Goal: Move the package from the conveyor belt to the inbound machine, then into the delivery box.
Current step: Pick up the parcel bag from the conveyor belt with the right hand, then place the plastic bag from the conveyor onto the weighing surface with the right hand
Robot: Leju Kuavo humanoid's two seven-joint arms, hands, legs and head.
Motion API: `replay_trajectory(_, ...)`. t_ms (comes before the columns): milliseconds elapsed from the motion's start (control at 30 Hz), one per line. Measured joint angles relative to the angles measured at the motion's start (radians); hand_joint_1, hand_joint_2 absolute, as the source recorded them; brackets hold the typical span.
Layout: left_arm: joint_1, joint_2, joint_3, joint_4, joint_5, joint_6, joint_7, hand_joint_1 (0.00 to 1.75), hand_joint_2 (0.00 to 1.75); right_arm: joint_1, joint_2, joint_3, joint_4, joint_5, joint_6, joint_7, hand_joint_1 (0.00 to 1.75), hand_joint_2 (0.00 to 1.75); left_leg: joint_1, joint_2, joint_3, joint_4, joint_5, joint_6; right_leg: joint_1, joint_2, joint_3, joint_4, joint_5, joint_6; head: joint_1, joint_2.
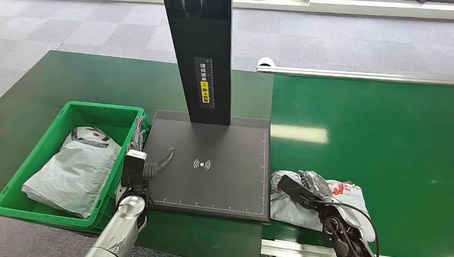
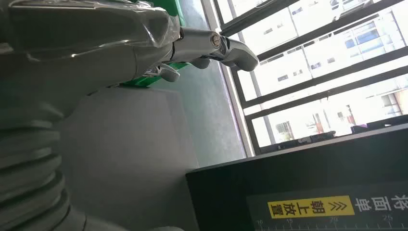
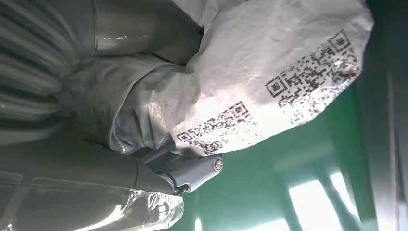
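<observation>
The package, a crumpled white-grey mailer bag with red print, lies on the green conveyor belt beside the front right corner of the inbound machine's black platform. My right hand is on its left end. In the right wrist view the bag, printed with square codes, is bunched between the thumb and the fingers. My left hand hovers at the platform's left edge next to the green delivery box, holding nothing, its fingers stretched out.
The machine's black post with a yellow label rises from the back of the platform; the left wrist view looks up at it. A grey bagged parcel lies inside the delivery box. The belt's white rail runs along the far side.
</observation>
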Motion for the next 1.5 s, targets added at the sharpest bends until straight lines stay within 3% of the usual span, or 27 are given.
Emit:
replay_trajectory(300, 0.008, 0.001, 0.005, -0.011, 0.0, 0.0, 0.0, 0.0, 1.75, 0.016, 0.003, -0.028, -0.05, -0.021, -0.021, -0.025, 1.75, 1.75, 0.0, 0.0, 0.0, 0.0, 0.0, 0.0, 0.0, 0.0, 0.0, 0.0, 0.0, 0.0, 0.0, 0.0)
replay_trajectory(600, 0.022, 0.005, 0.008, -0.035, 0.003, -0.004, 0.0, 0.0, 1.75, 0.064, 0.012, -0.117, -0.278, -0.219, -0.066, -0.304, 1.75, 1.75, 0.0, 0.0, -0.001, 0.0, 0.0, 0.0, 0.0, 0.0, -0.002, 0.0, 0.0, 0.0, 0.0, 0.0)
replay_trajectory(967, 0.023, 0.006, 0.003, -0.044, -0.003, -0.011, 0.0, 0.0, 1.75, 0.107, 0.044, -0.19, -0.555, -0.293, -0.121, -0.431, 1.75, 1.75, 0.0, 0.0, -0.001, 0.0, 0.0, 0.0, 0.0, 0.0, -0.002, 0.0, 0.0, 0.0, 0.0, 0.0)
replay_trajectory(1067, 0.016, 0.001, -0.008, -0.041, -0.007, -0.013, 0.0, 0.0, 1.75, 0.09, 0.05, -0.184, -0.604, -0.25, -0.107, -0.433, 1.75, 1.75, 0.0, 0.001, -0.001, 0.0, 0.0, 0.0, 0.0, 0.001, -0.002, 0.0, 0.0, 0.0, 0.0, 0.0)
replay_trajectory(1200, 0.005, -0.011, -0.031, -0.037, -0.007, -0.025, 0.0, 0.0, 1.75, 0.041, 0.06, -0.136, -0.623, -0.173, -0.097, -0.423, 1.75, 1.75, 0.0, 0.001, -0.001, 0.0, 0.0, 0.0, 0.0, 0.001, -0.002, 0.0, 0.0, 0.0, 0.0, 0.0)
replay_trajectory(1300, 0.003, -0.018, -0.053, -0.034, -0.008, -0.032, 0.0, 0.0, 1.75, -0.025, 0.059, -0.044, -0.58, -0.04, -0.043, -0.393, 1.75, 1.75, 0.0, 0.002, -0.001, 0.0, 0.0, 0.0, 0.0, 0.003, -0.001, 0.0, 0.001, 0.0, 0.0, 0.0)
replay_trajectory(1400, -0.011, -0.023, -0.084, -0.022, -0.005, -0.032, 0.0, 0.0, 1.75, -0.143, 0.057, 0.118, -0.426, 0.134, 0.021, -0.361, 1.75, 1.75, 0.0, 0.004, -0.001, 0.0, 0.001, 0.0, 0.0, 0.005, -0.001, 0.001, 0.001, -0.001, 0.0, 0.0)
replay_trajectory(1500, -0.028, -0.032, -0.113, -0.002, 0.008, -0.03, 0.0, 0.0, 1.75, -0.298, 0.075, 0.316, -0.201, 0.211, 0.078, -0.39, 1.75, 1.75, 0.0, 0.003, -0.001, 0.0, 0.002, -0.001, 0.0, 0.004, -0.001, 0.001, 0.002, -0.001, 0.0, 0.0)
